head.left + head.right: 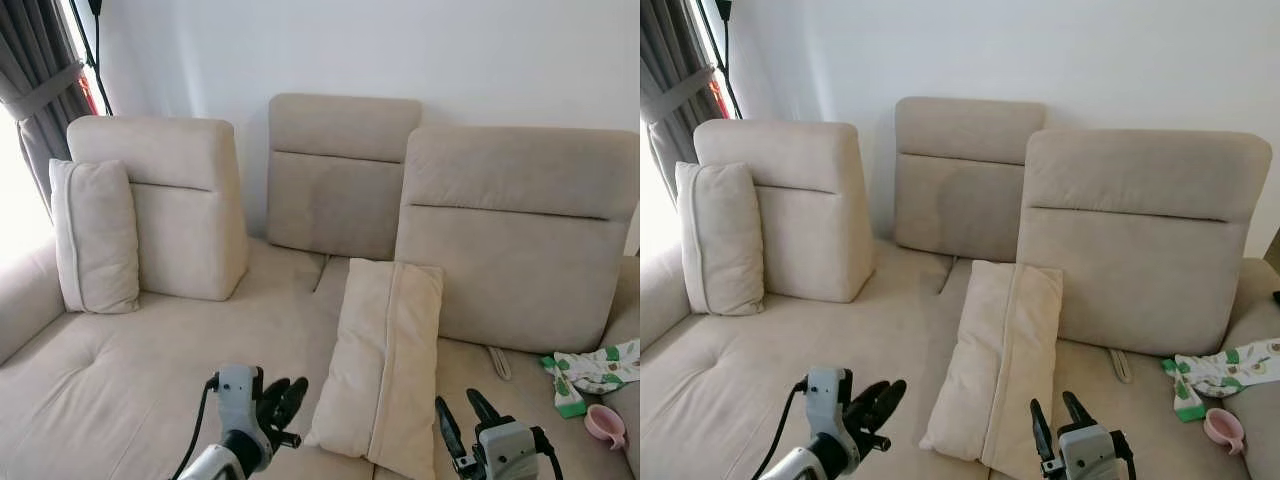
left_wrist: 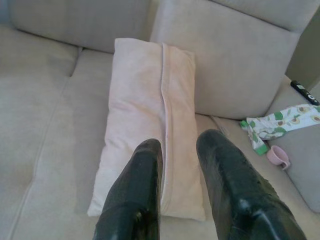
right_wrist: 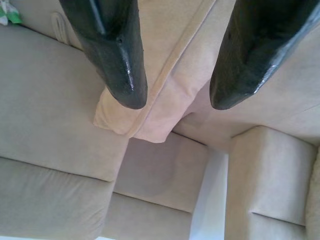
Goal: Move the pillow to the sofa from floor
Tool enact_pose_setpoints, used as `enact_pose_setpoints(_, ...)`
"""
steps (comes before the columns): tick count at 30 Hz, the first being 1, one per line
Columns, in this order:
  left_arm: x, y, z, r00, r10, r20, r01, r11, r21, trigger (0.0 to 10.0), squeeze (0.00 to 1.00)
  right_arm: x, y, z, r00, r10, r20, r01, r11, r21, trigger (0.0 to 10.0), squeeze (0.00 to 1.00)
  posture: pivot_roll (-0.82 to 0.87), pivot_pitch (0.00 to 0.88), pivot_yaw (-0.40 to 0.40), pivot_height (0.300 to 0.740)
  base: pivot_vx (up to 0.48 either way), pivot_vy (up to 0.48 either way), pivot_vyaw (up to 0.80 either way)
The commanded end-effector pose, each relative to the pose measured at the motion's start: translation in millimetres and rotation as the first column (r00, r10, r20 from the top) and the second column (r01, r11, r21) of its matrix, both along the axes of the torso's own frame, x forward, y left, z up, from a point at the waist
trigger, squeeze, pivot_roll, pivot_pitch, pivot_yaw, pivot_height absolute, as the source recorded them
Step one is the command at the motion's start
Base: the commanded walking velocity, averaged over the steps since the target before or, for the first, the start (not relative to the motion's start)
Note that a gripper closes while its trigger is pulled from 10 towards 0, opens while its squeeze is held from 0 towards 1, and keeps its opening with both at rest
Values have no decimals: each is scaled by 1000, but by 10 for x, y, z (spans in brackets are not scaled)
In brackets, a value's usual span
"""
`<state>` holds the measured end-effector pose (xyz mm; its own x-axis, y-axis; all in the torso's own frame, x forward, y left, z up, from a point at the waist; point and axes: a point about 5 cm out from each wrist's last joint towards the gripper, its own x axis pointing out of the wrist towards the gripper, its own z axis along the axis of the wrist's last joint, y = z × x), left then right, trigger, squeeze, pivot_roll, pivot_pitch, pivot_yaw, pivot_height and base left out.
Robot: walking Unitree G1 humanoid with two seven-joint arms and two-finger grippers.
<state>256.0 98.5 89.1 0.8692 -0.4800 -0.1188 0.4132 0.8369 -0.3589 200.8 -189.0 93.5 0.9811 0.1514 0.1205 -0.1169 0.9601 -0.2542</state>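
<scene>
While the pillow (image 1: 385, 360) is already lying on the sofa (image 1: 150, 370) toward 6 o'clock, the left gripper (image 1: 283, 398) and right gripper (image 1: 462, 420) are hovering open and empty, suggesting the task is essentially done.

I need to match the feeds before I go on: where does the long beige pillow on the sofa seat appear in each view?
Left eye view: pillow, lower centre, leaning on the right backrest.
Right eye view: pillow, lower centre.
Left wrist view: pillow, beyond the left gripper.
Right wrist view: pillow, between the right gripper's fingers.
Shared landmark: its lengthwise seam.
</scene>
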Motion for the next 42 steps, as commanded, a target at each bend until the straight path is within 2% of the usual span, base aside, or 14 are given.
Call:
enact_pose_setpoints(1,4,-10,2,1000,-19,5,19,1000,15,10000,0,-13,3,-52,1000,8,-20,-8,1000,11,10000,0,133,0,51,740,0,0,0)
enact_pose_setpoints(10,45,-82,20,999,-29,31,27,998,57,10000,0,18,49,-82,1000,29,-11,-28,999,33,10000,0,129,0,55,740,0,0,0)
enact_pose_setpoints(15,49,-133,21,997,-76,34,74,995,64,10000,0,23,61,-95,1000,23,-8,-23,999,38,10000,0,121,0,61,740,0,0,0)
enact_pose_setpoints(28,28,-153,21,995,-82,50,78,994,75,10000,0,19,59,-134,1000,18,-13,-18,999,48,10000,0,120,0,56,740,0,0,0)
enact_pose_setpoints(42,65,-143,36,995,-77,62,72,994,85,10000,0,61,62,-137,1000,21,-4,-21,998,52,10000,0,127,0,55,740,0,0,0)
